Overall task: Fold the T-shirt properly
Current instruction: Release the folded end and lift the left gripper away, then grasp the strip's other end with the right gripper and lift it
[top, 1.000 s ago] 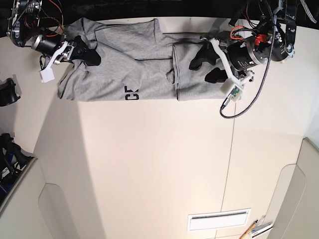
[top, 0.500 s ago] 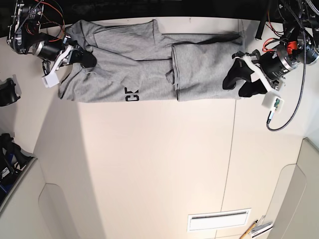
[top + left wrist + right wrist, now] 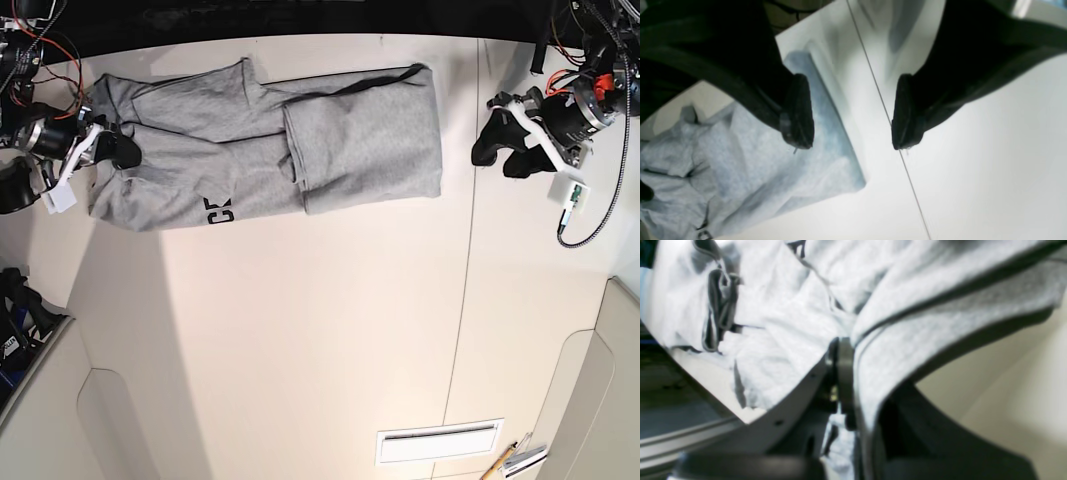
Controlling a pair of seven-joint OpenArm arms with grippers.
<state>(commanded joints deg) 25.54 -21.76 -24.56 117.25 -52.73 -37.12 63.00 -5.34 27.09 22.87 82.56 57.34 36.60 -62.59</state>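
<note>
The grey T-shirt (image 3: 260, 140) lies stretched along the table's far edge, with its right part folded over into a rectangle (image 3: 365, 140). Black lettering (image 3: 217, 212) shows at its near hem. My right gripper (image 3: 122, 150) is shut on the shirt's left end. In the right wrist view the cloth (image 3: 907, 340) drapes over the gripper (image 3: 848, 380) and is pinched between its fingers. My left gripper (image 3: 498, 155) hovers open above the bare table, just right of the shirt. In the left wrist view the left gripper (image 3: 851, 113) holds nothing, and the shirt's corner (image 3: 826, 166) lies beside one finger.
A seam (image 3: 463, 290) runs down the table (image 3: 300, 350) right of the shirt. A white slotted plate (image 3: 440, 440) and pencils (image 3: 515, 460) sit at the near right. Dark gear (image 3: 20, 300) lines the left edge.
The left gripper slid off the shirt's folded part to the right and now hovers clear of it. The right gripper pulled the whole shirt leftward.
</note>
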